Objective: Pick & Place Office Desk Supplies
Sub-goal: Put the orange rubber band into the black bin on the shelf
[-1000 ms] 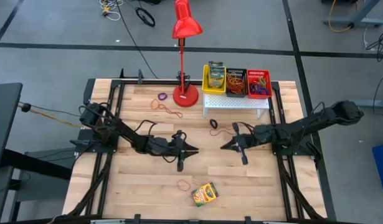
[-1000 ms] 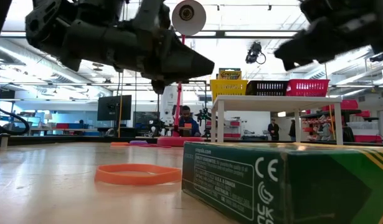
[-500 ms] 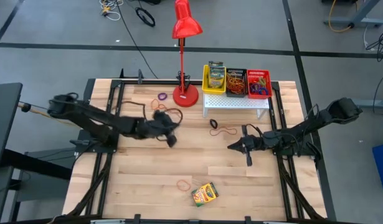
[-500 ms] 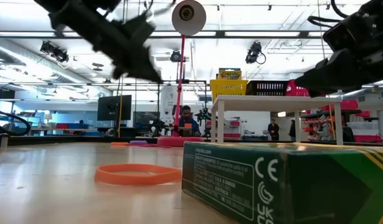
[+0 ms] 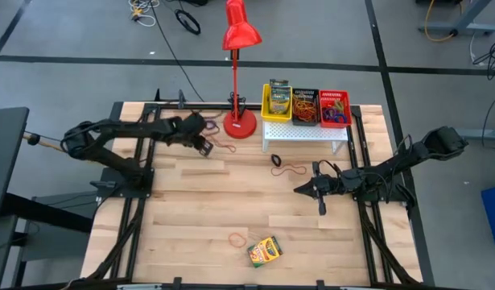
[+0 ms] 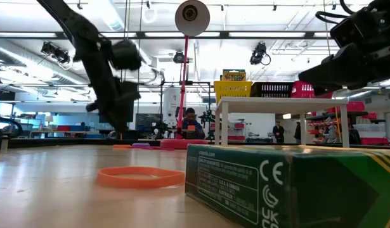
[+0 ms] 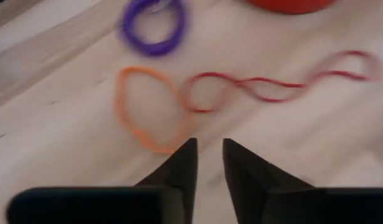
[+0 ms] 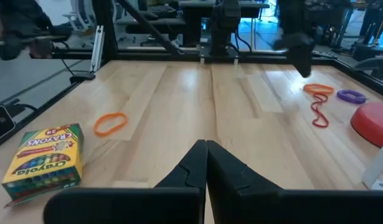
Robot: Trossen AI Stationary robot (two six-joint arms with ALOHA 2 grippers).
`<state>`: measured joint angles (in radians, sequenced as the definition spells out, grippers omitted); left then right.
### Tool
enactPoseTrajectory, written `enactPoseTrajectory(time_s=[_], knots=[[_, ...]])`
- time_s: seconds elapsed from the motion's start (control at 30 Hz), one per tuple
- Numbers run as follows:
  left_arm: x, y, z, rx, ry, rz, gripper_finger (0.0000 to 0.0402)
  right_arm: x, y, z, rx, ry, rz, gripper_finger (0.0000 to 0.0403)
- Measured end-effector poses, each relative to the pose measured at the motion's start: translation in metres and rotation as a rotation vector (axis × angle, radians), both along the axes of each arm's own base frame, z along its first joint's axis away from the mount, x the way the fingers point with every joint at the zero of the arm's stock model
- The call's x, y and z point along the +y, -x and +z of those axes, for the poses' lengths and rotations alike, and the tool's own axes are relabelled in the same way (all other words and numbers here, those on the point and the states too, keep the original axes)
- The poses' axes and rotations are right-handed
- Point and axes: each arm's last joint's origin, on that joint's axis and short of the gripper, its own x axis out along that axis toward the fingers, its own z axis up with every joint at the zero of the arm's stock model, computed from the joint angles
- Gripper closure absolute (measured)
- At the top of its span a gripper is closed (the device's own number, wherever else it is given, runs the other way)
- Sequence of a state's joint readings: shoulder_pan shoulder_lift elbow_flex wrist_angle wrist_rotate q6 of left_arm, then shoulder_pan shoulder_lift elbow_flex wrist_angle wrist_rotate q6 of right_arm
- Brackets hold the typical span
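Observation:
My left gripper (image 5: 203,147) hangs over the table's far left part, fingers pointing down and slightly open. Below its fingertips (image 7: 208,146) lie an orange rubber band (image 7: 147,112), a twisted red one (image 7: 272,81) and a purple one (image 7: 154,22), all flat on the wood and untouched. My right gripper (image 5: 299,191) hovers shut right of the table's middle (image 8: 205,146). One yellow-and-green crayon box (image 5: 265,251) lies near the near edge beside an orange band (image 5: 237,238). A black band (image 5: 276,160) and a red band (image 5: 294,170) lie before the white stand.
The red lamp's base (image 5: 240,123) stands just right of my left gripper. The white perforated stand (image 5: 305,133) carries a yellow bin with crayon boxes (image 5: 278,101), a black bin (image 5: 305,106) and a red bin (image 5: 334,107) holding bands. Bare wood lies between the arms.
My left gripper has swung from the table's middle toward the far left, ending low over the bands beside the lamp base. My right gripper drew back a little toward the right edge, then kept still. Nothing on the table has moved.

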<state>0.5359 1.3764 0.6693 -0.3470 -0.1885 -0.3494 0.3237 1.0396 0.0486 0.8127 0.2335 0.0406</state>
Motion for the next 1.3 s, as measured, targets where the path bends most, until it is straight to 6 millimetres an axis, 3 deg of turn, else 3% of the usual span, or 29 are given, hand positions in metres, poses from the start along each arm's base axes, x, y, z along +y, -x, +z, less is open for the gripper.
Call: enactPoseTrajectory(time_s=[0.2, 0.37, 0.53, 0.7, 0.93, 1.3], knots=[[0.019, 0.004, -0.017, 0.069, 0.016, -0.021, 0.0271, 0.0, 0.0, 0.001, -0.01, 0.0, 0.0, 0.0394], [0.023, 0.001, -0.027, 0.122, -0.013, -0.08, 0.0265, 0.0, 0.0, 0.001, -0.014, -0.002, 0.0, 0.0394], [0.028, 0.002, -0.034, 0.165, -0.016, -0.082, 0.0299, 0.0, 0.0, 0.001, -0.014, -0.002, 0.0, 0.0394], [0.025, 0.001, -0.032, 0.177, -0.026, -0.145, 0.0377, 0.0, 0.0, 0.001, -0.013, -0.011, -0.002, 0.0394], [-0.01, -0.007, -0.006, 0.12, -0.063, -0.264, 0.0397, 0.0, 0.0, 0.0, -0.002, -0.025, -0.004, 0.0394], [-0.108, -0.067, 0.023, -0.349, -0.186, -0.571, 0.0397, -0.001, 0.0, -0.002, 0.019, -0.02, -0.032, 0.0394]])
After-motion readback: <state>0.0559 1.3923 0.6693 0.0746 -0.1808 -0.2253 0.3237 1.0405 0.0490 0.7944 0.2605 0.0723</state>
